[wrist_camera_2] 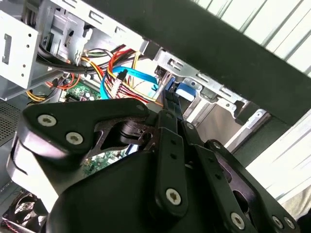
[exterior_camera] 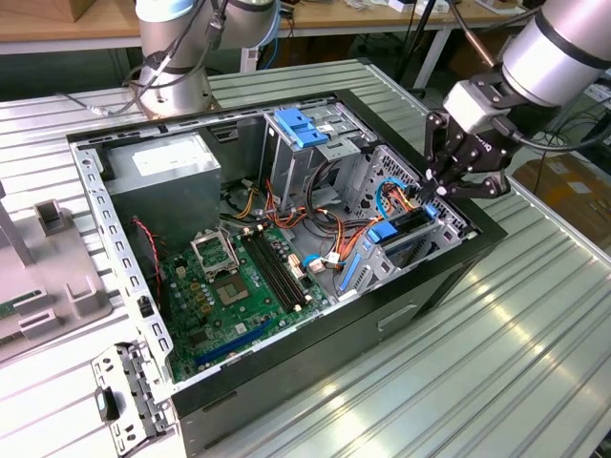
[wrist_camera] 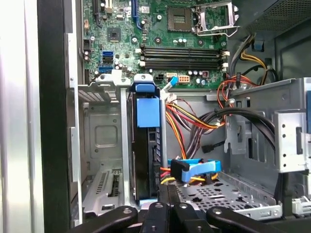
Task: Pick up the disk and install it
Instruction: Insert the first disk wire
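Hand (exterior_camera: pixel 441 187) closed at my disk (wrist_camera: pixel 146 160) | disk upright in drive cage (wrist_camera: pixel 104 145) | case (exterior_camera: pixel 401 315) on table (exterior_camera: pixel 535 324)

Open slot in the drive cage (wrist_camera: pixel 99 145) is seen just beside the disk (wrist_camera: pixel 147 145), unobstructed. Other side of the disk is crowded by orange and yellow wires (wrist_camera: pixel 187 121) and a blue cable (wrist_camera: pixel 197 170). Access is bounded by the black case wall (wrist_camera: pixel 53 111).

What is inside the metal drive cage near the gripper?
The disk stands on edge in the cage, blue rail up. The slot beside it looks empty. The gripper is at its end.
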You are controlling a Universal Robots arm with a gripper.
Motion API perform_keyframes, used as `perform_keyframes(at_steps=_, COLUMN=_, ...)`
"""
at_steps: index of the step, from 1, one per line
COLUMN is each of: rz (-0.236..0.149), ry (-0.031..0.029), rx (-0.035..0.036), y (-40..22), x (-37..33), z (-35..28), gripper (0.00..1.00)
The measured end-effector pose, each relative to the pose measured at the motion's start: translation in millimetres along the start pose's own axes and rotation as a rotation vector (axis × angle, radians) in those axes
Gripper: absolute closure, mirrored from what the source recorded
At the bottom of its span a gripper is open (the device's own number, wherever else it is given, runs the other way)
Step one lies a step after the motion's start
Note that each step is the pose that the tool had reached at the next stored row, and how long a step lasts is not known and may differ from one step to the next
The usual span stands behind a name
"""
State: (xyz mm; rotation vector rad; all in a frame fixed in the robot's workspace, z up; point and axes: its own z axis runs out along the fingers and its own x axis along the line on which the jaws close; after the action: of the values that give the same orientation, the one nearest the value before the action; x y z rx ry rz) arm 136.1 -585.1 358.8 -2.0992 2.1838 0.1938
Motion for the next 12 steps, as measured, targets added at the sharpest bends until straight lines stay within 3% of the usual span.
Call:
perform_keyframes(at_steps=7, rz=0.000, ry=-0.0124, rx=-0.0015, y=-10.3, x=-2.6, z=-13.4, gripper=0.89)
perform_keyframes(at_steps=12, rz=0.000, ry=-0.0133, rx=-0.0020, y=-13.9, x=-3.1, z=-15.7, gripper=0.89)
